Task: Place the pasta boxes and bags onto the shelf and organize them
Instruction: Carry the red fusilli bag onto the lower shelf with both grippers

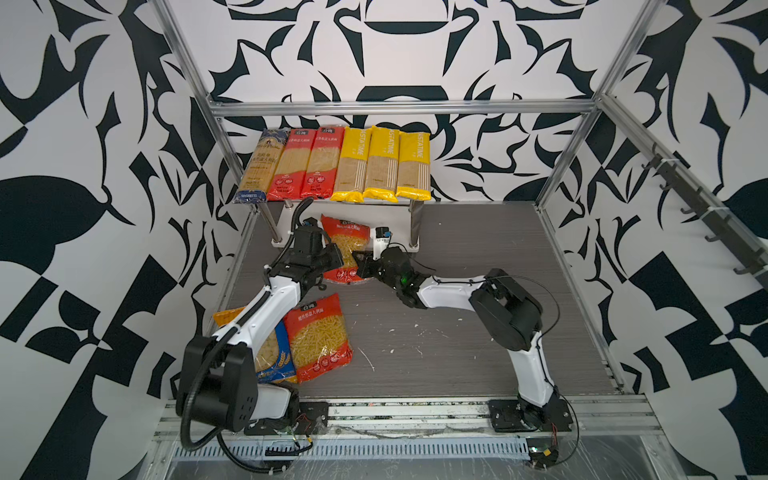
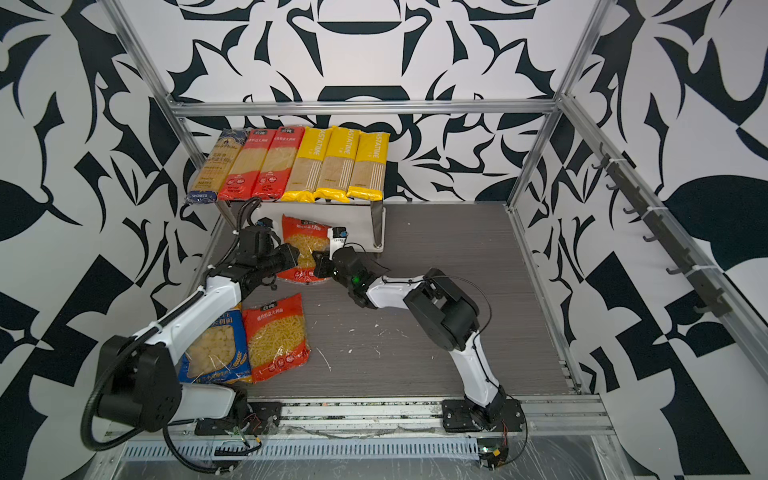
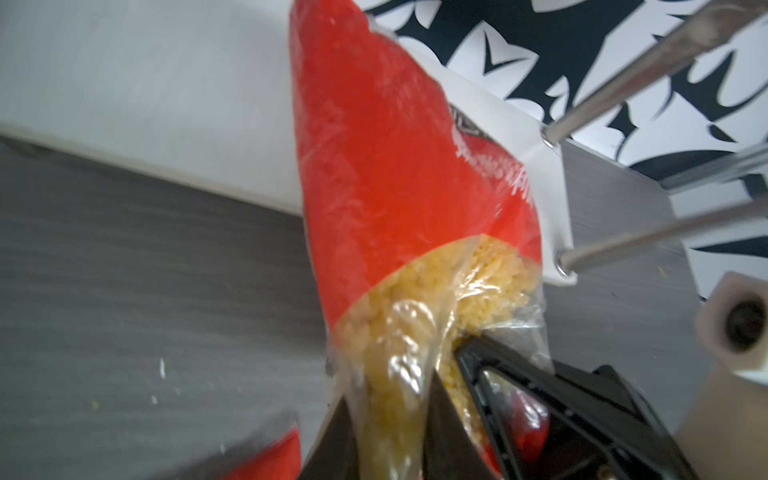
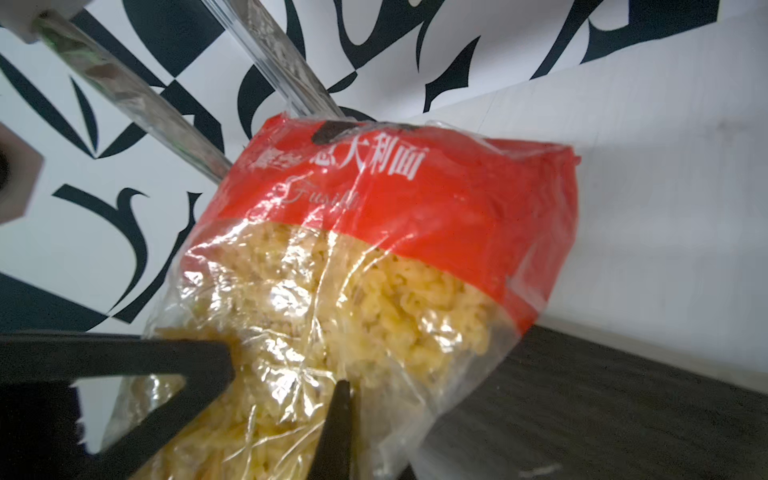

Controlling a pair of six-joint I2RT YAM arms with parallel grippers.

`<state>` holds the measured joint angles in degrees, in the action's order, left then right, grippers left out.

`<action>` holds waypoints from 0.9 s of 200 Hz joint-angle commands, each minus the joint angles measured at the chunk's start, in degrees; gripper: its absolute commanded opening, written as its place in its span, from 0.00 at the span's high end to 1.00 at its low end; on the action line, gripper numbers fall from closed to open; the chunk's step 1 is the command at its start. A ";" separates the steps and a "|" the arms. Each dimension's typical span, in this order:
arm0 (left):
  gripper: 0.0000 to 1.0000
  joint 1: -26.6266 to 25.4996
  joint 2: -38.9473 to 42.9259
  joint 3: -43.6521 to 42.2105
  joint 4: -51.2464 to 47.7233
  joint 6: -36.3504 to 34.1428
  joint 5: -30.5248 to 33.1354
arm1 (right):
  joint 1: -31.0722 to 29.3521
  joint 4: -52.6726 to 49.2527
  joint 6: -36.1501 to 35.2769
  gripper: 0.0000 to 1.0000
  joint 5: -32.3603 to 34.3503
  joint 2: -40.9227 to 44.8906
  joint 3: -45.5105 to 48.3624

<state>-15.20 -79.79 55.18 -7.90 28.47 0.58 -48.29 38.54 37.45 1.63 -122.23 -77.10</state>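
A short red pasta bag (image 1: 345, 245) (image 2: 305, 245) is held tilted in front of the shelf's lower white board (image 1: 392, 214) (image 2: 357, 220). My left gripper (image 1: 336, 259) (image 3: 388, 386) is shut on its clear lower part. My right gripper (image 1: 359, 266) (image 4: 365, 415) is shut on the bag's (image 4: 374, 249) plastic edge from the other side. The shelf's top board carries a long dark-blue packet (image 1: 259, 166), two long red ones (image 1: 307, 164) and three long yellow ones (image 1: 381, 164). A second short red bag (image 1: 320, 336) and a blue-orange bag (image 1: 272, 353) lie on the table, partly under my left arm.
Shiny shelf legs (image 3: 623, 245) (image 4: 137, 99) stand close to the held bag (image 3: 386, 166). Aluminium frame posts (image 1: 232, 145) rise beside the shelf. A rail of black hooks (image 1: 685, 199) runs along the right wall. Pasta crumbs (image 1: 365, 357) dot the grey table.
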 commanded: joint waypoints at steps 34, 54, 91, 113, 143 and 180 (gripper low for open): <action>0.51 2.72 -3.50 7.27 0.87 -0.43 4.73 | 3.48 4.06 -0.44 1.00 1.72 -7.47 -17.85; 0.47 2.71 0.25 5.51 -0.51 0.11 4.08 | 4.17 1.32 0.28 1.00 -0.40 -8.47 -19.73; 0.44 2.63 10.52 -0.65 -3.59 4.93 2.52 | 4.27 -0.57 3.37 1.00 -1.71 -10.35 -21.21; 0.42 2.63 15.79 -5.63 -3.74 8.27 1.71 | 4.13 -1.34 5.85 1.00 -1.42 -13.11 -25.00; 0.38 2.72 20.76 -10.84 -4.56 11.12 1.15 | 3.82 -3.73 7.91 1.00 0.24 -16.94 -33.27; 0.30 2.76 21.54 -15.04 -2.71 15.31 -0.34 | 3.82 -7.85 10.71 1.00 2.15 -23.09 -45.12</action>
<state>-12.71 -58.46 41.87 -10.59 39.72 1.76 -46.22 27.83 44.93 -2.28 -144.64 -112.95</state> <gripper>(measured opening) 0.674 0.062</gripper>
